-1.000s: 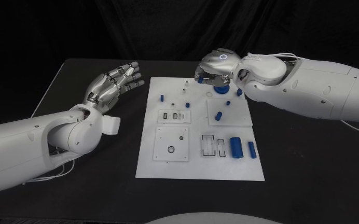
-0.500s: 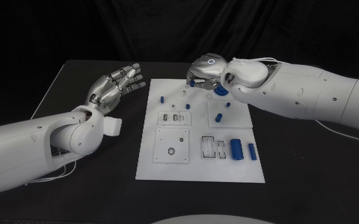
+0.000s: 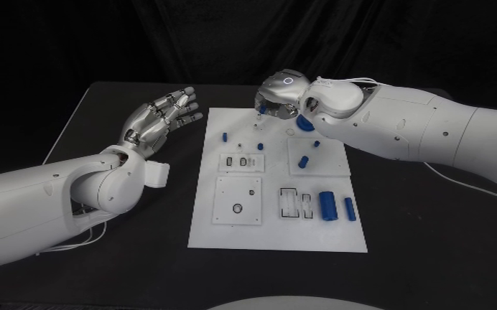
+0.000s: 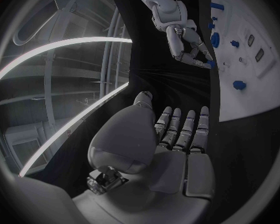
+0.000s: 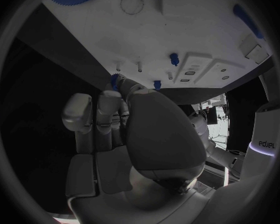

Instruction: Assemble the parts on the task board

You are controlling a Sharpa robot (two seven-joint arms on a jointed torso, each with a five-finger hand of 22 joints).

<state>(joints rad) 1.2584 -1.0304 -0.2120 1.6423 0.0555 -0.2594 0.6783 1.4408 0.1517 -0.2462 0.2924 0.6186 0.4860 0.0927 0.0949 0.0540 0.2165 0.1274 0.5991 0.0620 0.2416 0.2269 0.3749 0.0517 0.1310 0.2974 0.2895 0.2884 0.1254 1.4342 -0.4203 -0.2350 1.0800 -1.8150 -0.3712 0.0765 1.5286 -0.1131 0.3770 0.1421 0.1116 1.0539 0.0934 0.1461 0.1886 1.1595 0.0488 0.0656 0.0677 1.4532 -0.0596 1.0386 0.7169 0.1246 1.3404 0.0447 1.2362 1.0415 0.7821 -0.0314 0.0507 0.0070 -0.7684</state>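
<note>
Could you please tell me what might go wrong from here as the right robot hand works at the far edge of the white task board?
1. The right robot hand seems to hold the small blue part only at its fingertips; it could slip out.
2. Thin upright pins stand close to those fingers and could be bumped.
3. The blue toothed wheel lies just beside the hand; a sweep might knock it.

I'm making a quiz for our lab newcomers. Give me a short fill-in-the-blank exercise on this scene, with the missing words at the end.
1. The white task board lies on a table whose colour is ____.
2. The left robot hand holds nothing, and its fingers are ____.
3. The right robot hand is over the board's ____ edge, seen from the robot.
4. The small part pinched in the right robot hand is coloured ____.

Missing words: black; apart; far; blue
</note>
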